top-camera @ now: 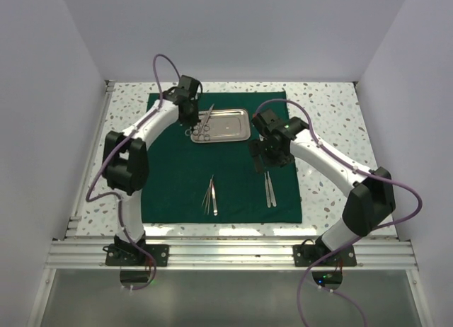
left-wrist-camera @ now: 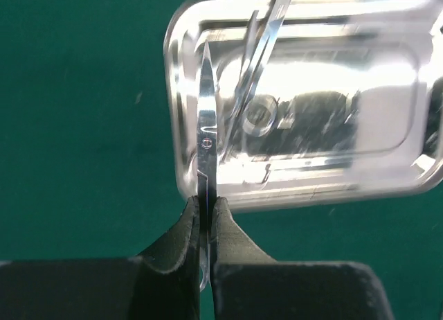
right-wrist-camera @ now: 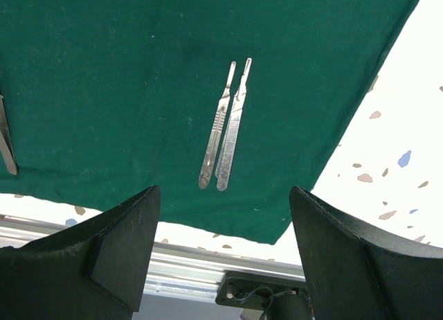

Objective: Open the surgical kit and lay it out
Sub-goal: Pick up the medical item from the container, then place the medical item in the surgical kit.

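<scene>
The dark green cloth (top-camera: pixel 177 171) lies spread flat on the table. The shiny steel tray (top-camera: pixel 230 125) sits on its far part and holds two more ring-handled instruments (left-wrist-camera: pixel 259 50). My left gripper (top-camera: pixel 192 118) is at the tray's left end, shut on steel scissors (left-wrist-camera: pixel 206 136) whose blades point up over the tray rim (left-wrist-camera: pixel 304 188). My right gripper (top-camera: pixel 265 156) is open and empty, hovering above two flat steel handles (right-wrist-camera: pixel 227 129) lying side by side on the cloth. Tweezers (top-camera: pixel 211 195) lie on the cloth nearer the front.
The cloth's right front corner (right-wrist-camera: pixel 277 233) ends over the speckled table (right-wrist-camera: pixel 387 161). An aluminium rail (top-camera: pixel 226 253) runs along the near edge. White walls close in the left, back and right sides.
</scene>
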`<state>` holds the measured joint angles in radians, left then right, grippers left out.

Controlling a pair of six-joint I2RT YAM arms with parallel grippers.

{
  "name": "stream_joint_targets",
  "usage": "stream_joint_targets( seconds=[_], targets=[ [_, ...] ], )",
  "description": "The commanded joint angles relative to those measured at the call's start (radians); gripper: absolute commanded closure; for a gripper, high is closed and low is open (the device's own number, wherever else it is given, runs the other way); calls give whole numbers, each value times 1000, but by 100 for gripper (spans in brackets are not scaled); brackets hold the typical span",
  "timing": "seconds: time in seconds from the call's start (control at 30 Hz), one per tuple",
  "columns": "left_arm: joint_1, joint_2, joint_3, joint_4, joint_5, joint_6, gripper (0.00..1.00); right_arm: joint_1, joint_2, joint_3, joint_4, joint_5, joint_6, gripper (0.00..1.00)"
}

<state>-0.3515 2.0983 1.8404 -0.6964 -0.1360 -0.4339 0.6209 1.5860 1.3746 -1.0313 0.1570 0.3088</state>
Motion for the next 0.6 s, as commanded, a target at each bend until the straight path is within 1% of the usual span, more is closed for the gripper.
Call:
stream_joint_targets(
  seconds=[0.0,0.03,0.07,0.1,0.13,0.17,0.2,0.23,0.33,0.4,0.43,0.57],
  targets=[
    [-15,-232,-302,-2,-40,-2,100,-6,0,34,5,-25,-22,21],
    [-17,-327,-366,9,-34,-18,100,-6,-1,34,10,-30,-22,21],
    [-20,-375,-427,18,-28,-26,100,-6,-4,27,14,-36,-22,21],
    [-21,-423,-543,40,-21,-32,100,-6,-6,21,16,-40,-20,21],
    [-26,-516,-597,54,-1,-45,100,-7,-4,18,22,-46,-17,21],
    [-33,-562,-648,67,4,-51,100,-7,-1,14,27,-60,-17,22],
    [-38,-605,-735,81,3,-63,100,-7,0,9,28,-65,-14,22],
    [-41,-679,-771,80,1,-84,100,-7,2,7,33,-71,-13,22],
    [-52,-797,-893,71,-1,-129,100,-7,11,7,39,-88,-10,23],
    [-56,-843,-969,61,3,-146,100,-7,15,17,39,-91,-11,23],
    [-58,-881,-987,57,1,-161,100,-6,19,18,39,-89,-10,23],
    [-60,-943,-1061,44,-14,-177,100,-7,26,34,36,-89,-10,23]
  ],
)
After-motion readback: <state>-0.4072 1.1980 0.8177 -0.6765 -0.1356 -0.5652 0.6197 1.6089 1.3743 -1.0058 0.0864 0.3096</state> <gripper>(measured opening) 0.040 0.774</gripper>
